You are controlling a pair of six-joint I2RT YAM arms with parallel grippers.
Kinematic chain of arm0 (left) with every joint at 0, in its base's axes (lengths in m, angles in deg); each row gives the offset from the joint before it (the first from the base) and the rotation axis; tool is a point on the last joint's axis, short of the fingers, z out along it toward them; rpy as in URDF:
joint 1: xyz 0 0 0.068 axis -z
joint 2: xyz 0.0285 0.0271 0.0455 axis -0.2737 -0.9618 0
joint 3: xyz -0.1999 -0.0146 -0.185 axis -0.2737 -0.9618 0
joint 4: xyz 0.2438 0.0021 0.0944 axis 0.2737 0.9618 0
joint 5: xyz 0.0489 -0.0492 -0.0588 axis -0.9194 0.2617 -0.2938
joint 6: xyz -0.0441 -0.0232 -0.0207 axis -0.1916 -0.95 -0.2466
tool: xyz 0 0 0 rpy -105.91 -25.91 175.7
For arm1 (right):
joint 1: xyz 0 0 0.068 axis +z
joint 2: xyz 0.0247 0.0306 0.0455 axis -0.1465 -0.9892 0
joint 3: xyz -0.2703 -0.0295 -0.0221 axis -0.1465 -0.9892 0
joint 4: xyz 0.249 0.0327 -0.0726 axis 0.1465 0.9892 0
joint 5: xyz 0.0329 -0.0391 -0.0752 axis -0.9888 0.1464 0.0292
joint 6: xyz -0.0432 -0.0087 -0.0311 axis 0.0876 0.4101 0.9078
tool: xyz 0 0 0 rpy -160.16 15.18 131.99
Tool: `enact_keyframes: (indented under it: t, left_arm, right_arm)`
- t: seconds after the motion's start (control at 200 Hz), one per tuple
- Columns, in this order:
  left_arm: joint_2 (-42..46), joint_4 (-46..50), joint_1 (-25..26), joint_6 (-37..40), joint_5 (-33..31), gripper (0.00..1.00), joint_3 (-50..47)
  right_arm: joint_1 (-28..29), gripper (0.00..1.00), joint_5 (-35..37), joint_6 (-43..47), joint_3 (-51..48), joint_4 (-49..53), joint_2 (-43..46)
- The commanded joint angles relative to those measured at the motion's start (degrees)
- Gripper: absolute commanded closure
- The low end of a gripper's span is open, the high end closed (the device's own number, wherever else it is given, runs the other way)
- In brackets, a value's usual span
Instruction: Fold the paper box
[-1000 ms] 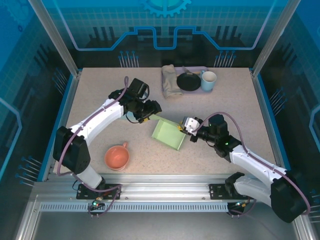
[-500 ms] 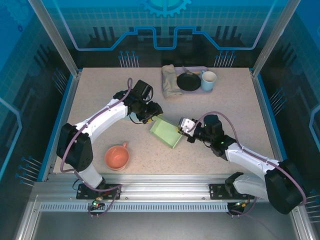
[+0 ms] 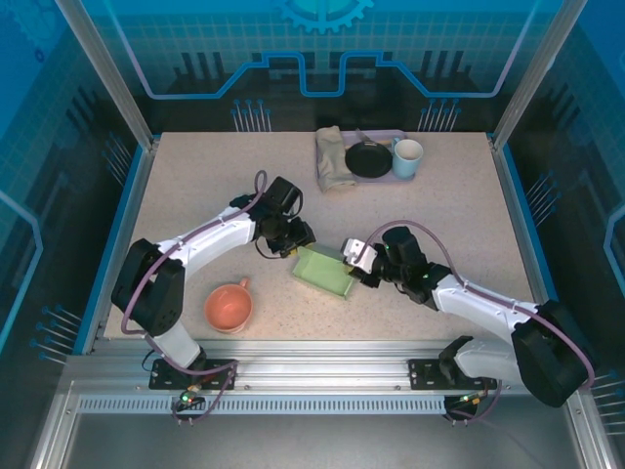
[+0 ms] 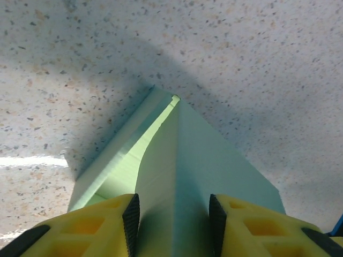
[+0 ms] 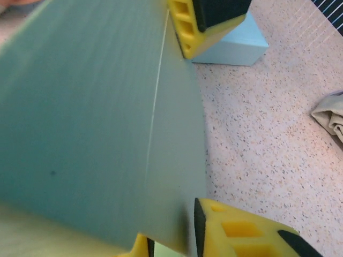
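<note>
Pinching a raised wall of the paper box (image 3: pixel 322 271) inside the left claw (image 4: pixel 171 206), probably to crease it. Straddling the other end of the same wall with the right claw (image 5: pixel 170 235), grip impossible to tell, likely bracing it.

Pale green paper box (image 5: pixel 80 107) close to the lens, one flat panel across left and centre, blurred. A thin crease runs down it from top centre, slanting left.

Right gripper (image 5: pixel 170 238) at the bottom edge. One yellow finger (image 5: pixel 241 233) with a black pad sits right of the panel's lower corner, a sliver of the other yellow finger left of it. The corner lies between them; contact with the pads is unclear.

At top, left gripper's finger (image 5: pixel 185 37), yellow with black pad, against the panel's far edge. Pale blue block (image 5: pixel 244 45) just behind it.

Speckled beige table (image 5: pixel 257 134) on the right. Crumpled beige cloth (image 5: pixel 331 118) at the right margin, well apart from the box.
</note>
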Motion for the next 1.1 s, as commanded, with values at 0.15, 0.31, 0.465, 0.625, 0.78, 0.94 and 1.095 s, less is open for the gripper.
enact_keyframes:
  t: [0.15,0.31,0.465,0.625,0.78,0.94,1.095]
  left_arm:
    - [-0.1,1.0,0.7,2.4,-1.6,0.59,-3.2]
    - [0.7,0.8,0.7,2.4,-2.6,0.59,-4.8]
    - [1.0,1.4,0.7,3.0,-4.3,0.59,-5.7]
    - [1.6,0.8,0.7,2.7,-5.0,0.59,-7.1]
    - [1.9,0.2,0.7,2.4,-5.0,0.56,-7.9]
    - [2.3,0.5,0.7,2.4,-5.9,0.5,-8.3]
    - [2.7,0.7,0.7,2.2,-6.4,0.44,-8.6]
  right_arm:
    - [2.8,0.59,5.2,0.4,2.9,7.5,-0.2]
    - [3.7,0.53,7.5,-1.0,4.1,11.2,1.0]
    - [3.7,0.46,9.3,-4.3,4.1,13.4,2.8]
    - [3.7,0.45,10.9,-9.6,5.5,19.1,6.2]
    - [3.7,0.37,10.2,-18.4,8.1,24.9,8.6]
    - [3.9,0.27,12.5,-40.5,12.3,27.3,6.3]
    - [4.1,0.27,14.7,-61.6,19.0,33.5,-3.3]
